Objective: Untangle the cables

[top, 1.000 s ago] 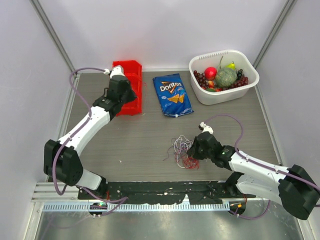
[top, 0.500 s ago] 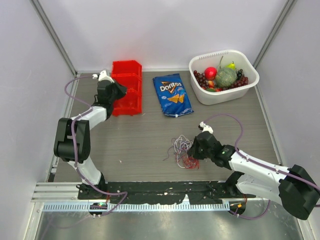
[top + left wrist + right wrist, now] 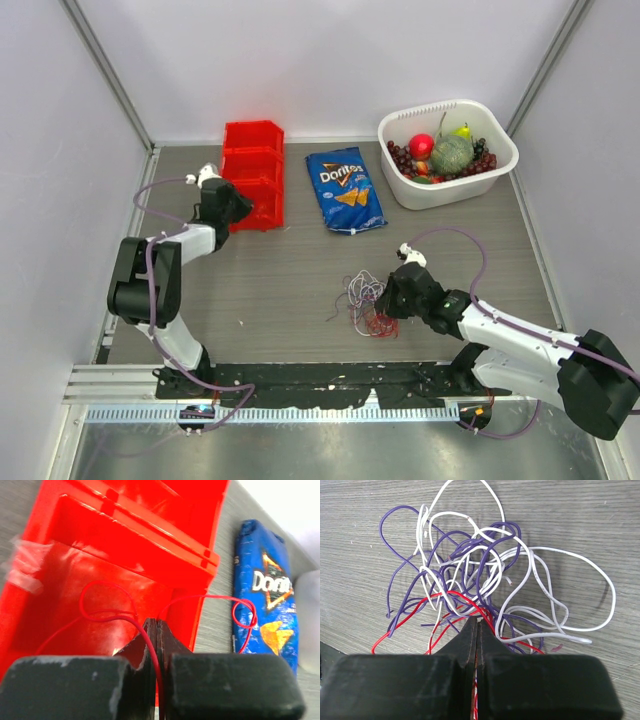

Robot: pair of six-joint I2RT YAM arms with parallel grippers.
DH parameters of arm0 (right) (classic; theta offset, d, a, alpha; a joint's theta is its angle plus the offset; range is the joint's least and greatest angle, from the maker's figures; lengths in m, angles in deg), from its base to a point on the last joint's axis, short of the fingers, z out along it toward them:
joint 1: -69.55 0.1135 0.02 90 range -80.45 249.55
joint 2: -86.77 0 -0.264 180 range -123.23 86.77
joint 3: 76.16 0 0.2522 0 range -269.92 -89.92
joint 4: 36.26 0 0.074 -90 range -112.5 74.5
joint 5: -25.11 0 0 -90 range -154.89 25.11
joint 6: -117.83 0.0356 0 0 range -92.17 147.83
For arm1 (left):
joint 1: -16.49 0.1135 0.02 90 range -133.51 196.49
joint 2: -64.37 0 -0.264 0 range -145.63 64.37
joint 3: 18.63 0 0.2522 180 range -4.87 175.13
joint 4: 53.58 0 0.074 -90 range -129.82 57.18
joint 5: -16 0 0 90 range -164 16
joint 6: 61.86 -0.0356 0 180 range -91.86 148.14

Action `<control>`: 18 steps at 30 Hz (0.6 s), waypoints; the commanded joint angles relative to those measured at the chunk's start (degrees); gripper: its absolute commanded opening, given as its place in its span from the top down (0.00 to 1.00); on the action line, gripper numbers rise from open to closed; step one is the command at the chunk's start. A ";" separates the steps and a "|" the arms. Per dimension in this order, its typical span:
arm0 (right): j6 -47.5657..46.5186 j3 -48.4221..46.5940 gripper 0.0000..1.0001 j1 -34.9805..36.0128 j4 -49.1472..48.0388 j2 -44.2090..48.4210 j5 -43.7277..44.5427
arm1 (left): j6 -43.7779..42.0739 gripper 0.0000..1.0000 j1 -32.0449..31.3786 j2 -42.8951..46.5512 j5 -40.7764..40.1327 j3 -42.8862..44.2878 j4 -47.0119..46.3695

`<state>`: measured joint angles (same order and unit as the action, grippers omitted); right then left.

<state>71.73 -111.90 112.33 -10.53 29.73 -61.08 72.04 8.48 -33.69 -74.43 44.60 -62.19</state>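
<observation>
The cables (image 3: pixel 364 301) lie as a loose tangle of white, purple and red wires on the table's near middle. They fill the right wrist view (image 3: pixel 470 580). My right gripper (image 3: pixel 388 300) sits at the tangle's right edge. Its jaws are shut (image 3: pixel 477 622) with red and white strands pinched between them. My left gripper (image 3: pixel 238 202) is at the left side of the red bin (image 3: pixel 255 175). It is shut (image 3: pixel 156 623) on a single red wire (image 3: pixel 107 616), which loops over the bin (image 3: pixel 125 540). This wire is too thin to show in the top view.
A blue Doritos bag (image 3: pixel 345 190) lies right of the bin and shows in the left wrist view (image 3: pixel 265 585). A white basket (image 3: pixel 440 104) of fruit stands at the back right. Grey walls close in the table on three sides.
My left arm has folded back, and its gripper has shifted from over the red bin to the bin's left side. My right arm and the tangle have not moved.
</observation>
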 commanded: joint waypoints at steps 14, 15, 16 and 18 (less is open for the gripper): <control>0.49 -0.87 0.99 -0.25 -1.95 0.87 0.14 | 1.98 0.86 0.01 -9.70 -9.68 31.56 44.52; 0.66 -0.87 0.99 -0.25 -1.95 0.87 0.05 | 1.89 0.82 0.01 -9.43 -9.77 31.39 44.52; 0.57 -0.96 0.99 -0.16 -2.12 0.79 -0.03 | 1.72 0.78 0.01 -9.17 -9.60 31.47 44.87; 0.66 -1.05 0.99 -0.25 -2.47 0.52 -0.12 | 1.19 0.71 0.01 -8.90 -8.72 32.09 46.27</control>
<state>71.77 -111.90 112.18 -11.32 29.54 -61.54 74.13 8.48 -43.77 -82.84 74.46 -21.78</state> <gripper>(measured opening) 0.023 0.221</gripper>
